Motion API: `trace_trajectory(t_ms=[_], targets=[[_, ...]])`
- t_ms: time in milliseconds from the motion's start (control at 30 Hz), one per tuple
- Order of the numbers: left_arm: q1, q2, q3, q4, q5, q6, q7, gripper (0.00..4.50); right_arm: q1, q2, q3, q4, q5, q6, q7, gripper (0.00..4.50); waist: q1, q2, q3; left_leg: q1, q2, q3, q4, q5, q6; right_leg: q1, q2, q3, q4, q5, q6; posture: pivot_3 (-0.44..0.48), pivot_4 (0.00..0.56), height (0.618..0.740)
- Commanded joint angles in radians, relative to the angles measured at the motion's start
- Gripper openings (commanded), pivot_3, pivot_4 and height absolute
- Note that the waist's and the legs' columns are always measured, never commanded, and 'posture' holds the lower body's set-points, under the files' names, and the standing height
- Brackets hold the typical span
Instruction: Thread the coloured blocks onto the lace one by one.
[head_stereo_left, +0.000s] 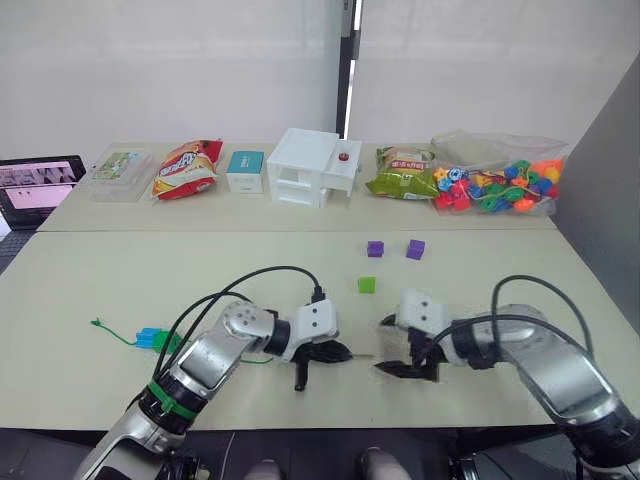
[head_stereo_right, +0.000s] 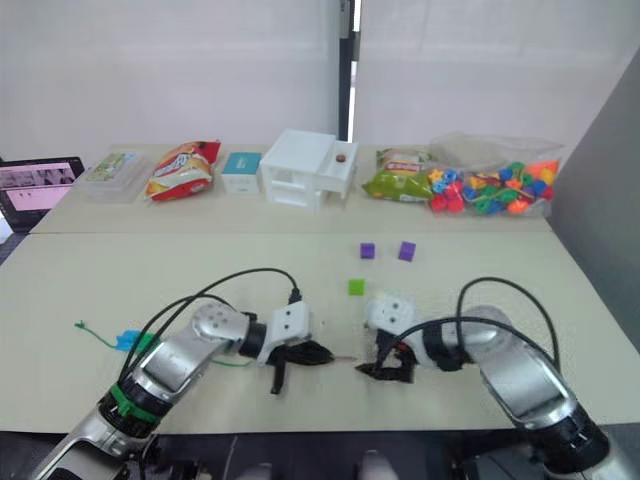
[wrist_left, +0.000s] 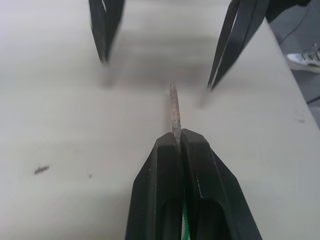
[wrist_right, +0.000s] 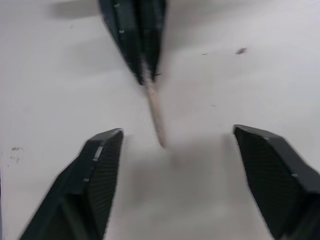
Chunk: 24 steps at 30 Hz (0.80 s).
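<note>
Left hand (head_stereo_left: 345, 353) low over the near tabletop (head_stereo_left: 90, 285), fingers pressed together pinching the lace (head_stereo_left: 120, 334) just behind its stiff grey tip (wrist_left: 174, 109); the tip sticks out past the fingertips toward the right hand. Right hand (head_stereo_left: 398, 345) faces it, fingers spread wide, nothing between them; the tip ends just short of the gap between those fingers.

Green cord trails back from the left hand under the left arm to the left part of the tabletop, ending in a small knot. A blue block (head_stereo_left: 148, 337) and a dark green one (head_stereo_left: 170, 342) sit on that stretch of cord, touching each other; can't tell whether they're threaded.

Loose blocks: light green block (head_stereo_left: 367, 285) just beyond the two hands, two purple blocks (head_stereo_left: 375, 248) (head_stereo_left: 415, 249) farther back, side by side but apart. Black cables loop over both forearms, above the tabletop.

Back row, well clear of the hands: clear plastic box (head_stereo_left: 118, 167), orange snack bag (head_stereo_left: 187, 168), small teal box (head_stereo_left: 245, 170), white drawer unit (head_stereo_left: 312, 167), green snack bag (head_stereo_left: 402, 172), clear bag of multicoloured beads (head_stereo_left: 497, 178). Laptop (head_stereo_left: 40, 186) at the far left edge.
</note>
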Motion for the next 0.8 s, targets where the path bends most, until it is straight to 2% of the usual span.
trace_trajectory(t_ms=[33, 133, 200, 300, 433, 567, 733, 800], targets=[[0.001, 0.020, 0.036, -0.035, -0.021, -0.005, -0.014, 0.00, 0.053, 0.067, -0.148, -0.059, 0.056, 0.075, -0.120, 4.46, 0.001, 0.000, 0.000, 0.000, 0.000, 0.000, 0.000, 0.000, 0.000, 0.000, 0.000, 0.000, 0.000, 0.000, 0.000, 0.000, 0.150, 0.740], [0.012, 0.043, 0.059, -0.063, -0.033, 0.015, -0.016, 0.00, 0.119, 0.227, -0.240, -0.083, 0.043, 0.125, -0.324, 4.46, 0.001, 0.000, 0.000, 0.000, 0.000, 0.000, 0.000, 0.000, 0.000, 0.000, 0.000, 0.000, 0.001, 0.000, 0.000, 0.000, 0.150, 0.740], [0.021, 0.051, 0.069, -0.080, -0.038, 0.028, -0.013, 0.00, 0.145, 0.311, -0.254, -0.090, 0.025, 0.128, -0.422, 4.46, 0.000, 0.000, 0.000, 0.000, 0.000, 0.000, 0.000, 0.000, 0.000, 0.000, 0.000, 0.000, 0.001, 0.000, 0.000, 0.000, 0.150, 0.740], [0.031, 0.055, 0.081, -0.100, -0.045, 0.050, -0.005, 0.00, 0.180, 0.416, -0.218, -0.070, -0.049, 0.072, -0.578, 4.46, 0.000, 0.000, 0.000, 0.000, 0.000, 0.000, 0.000, 0.000, 0.000, -0.001, 0.000, 0.000, 0.001, 0.000, 0.000, 0.000, 0.150, 0.740], [0.047, 0.068, 0.090, -0.125, -0.050, 0.067, 0.004, 0.00, 0.130, 0.658, -0.211, 0.092, -0.173, -0.115, -0.895, 4.46, -0.015, 0.002, 0.000, 0.001, 0.001, 0.000, -0.002, 0.000, 0.000, -0.001, 0.001, 0.001, 0.001, 0.000, 0.000, 0.000, 0.150, 0.740], [0.052, 0.077, 0.097, -0.138, -0.053, 0.079, 0.011, 0.00, 0.039, 0.716, -0.227, 0.261, -0.216, -0.255, -0.984, 4.46, -0.016, 0.002, 0.000, 0.001, 0.000, 0.001, -0.003, 0.001, -0.002, -0.002, 0.000, 0.002, 0.003, 0.000, 0.000, 0.000, 0.150, 0.740], [0.059, 0.084, 0.100, -0.151, -0.054, 0.086, 0.021, 0.00, -0.093, 0.718, -0.263, 0.496, -0.220, -0.381, -1.046, 4.46, -0.017, 0.002, 0.000, 0.002, 0.000, 0.000, -0.004, 0.001, -0.002, -0.002, 0.000, 0.001, 0.005, 0.000, 0.000, 0.000, 0.150, 0.740], [0.065, 0.087, 0.104, -0.158, -0.055, 0.090, 0.027, 0.00, -0.180, 0.715, -0.280, 0.642, -0.203, -0.456, -1.048, 4.46, -0.020, 0.002, 0.000, 0.002, 0.000, 0.001, -0.004, 0.001, -0.002, -0.002, 0.000, 0.002, 0.004, 0.000, 0.000, 0.000, 0.150, 0.740]])
